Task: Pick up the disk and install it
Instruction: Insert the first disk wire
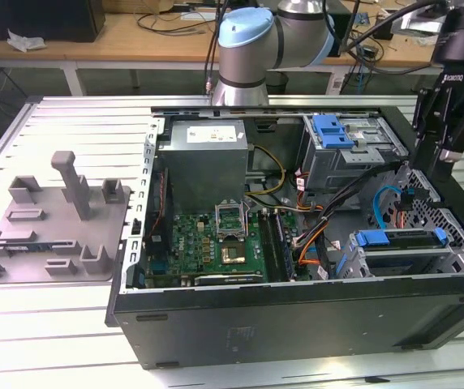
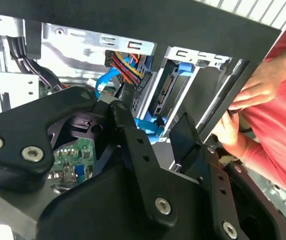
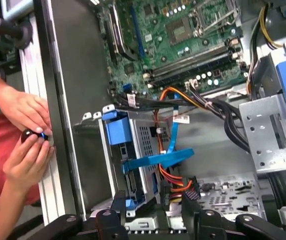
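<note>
Claw (image 1: 437,168) hangs at the exterior view's right, above the far right corner of the open case (image 1: 297,324) that lies on the bench (image 1: 53,340). The disk (image 1: 398,237) sits lower in the picture and a little toward the exterior view's left of the claw, resting in the cage (image 1: 394,266) by the case's near wall. Its long axis runs across the view from left to right, with a blue carrier tab at each end. A bare blue bracket (image 1: 333,130) lies on the other cage, farther back.

In the second wrist view the claw (image 2: 153,117) has its two black fingers (image 2: 128,130) standing apart with nothing between them. Beyond the gap is the disk (image 2: 164,97), seen edge-on with blue frame at its end. A person's hands are beyond the case rim.

In the first wrist view the claw (image 3: 155,210) is likewise open and empty, touching nothing. The disk (image 3: 118,131) lies just ahead of the fingertips in its cage, with a blue ribbon cable (image 3: 158,159) crossing between them. I judge the gap wide enough to take the carrier's narrow side. The person's hands (image 3: 27,152) hold a small dark knob at the bench's edge.
</note>
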